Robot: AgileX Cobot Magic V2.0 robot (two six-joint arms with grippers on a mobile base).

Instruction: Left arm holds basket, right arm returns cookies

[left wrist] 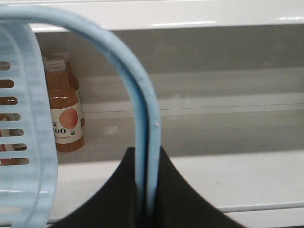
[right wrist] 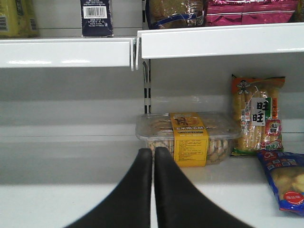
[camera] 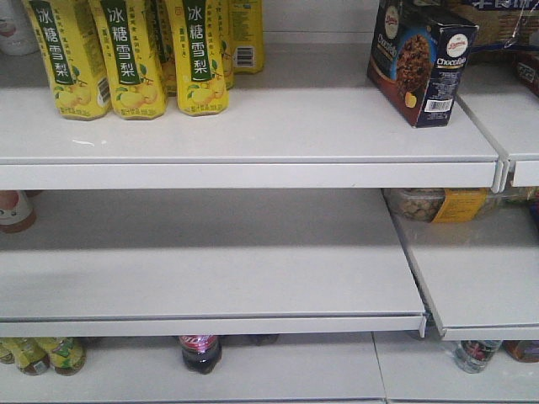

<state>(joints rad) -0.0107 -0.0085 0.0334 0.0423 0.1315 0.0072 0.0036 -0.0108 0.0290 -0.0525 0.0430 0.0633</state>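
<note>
I see L gripper [left wrist: 145, 202] clamped on basket [left wrist: 28, 142] handle; R gripper [right wrist: 153, 161] closed, empty, level; 1 cookie box [camera: 421, 63] at 1 o'clock.

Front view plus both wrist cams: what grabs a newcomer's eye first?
In the front view, the row of yellow drink bottles at the upper shelf's left, and the dark cookies box standing at its right end. The left wrist view is filled by the basket and its light blue handle, pinched in the left gripper. The right gripper has its jaws closed and empty, facing a clear snack tub on the lower shelf.
</note>
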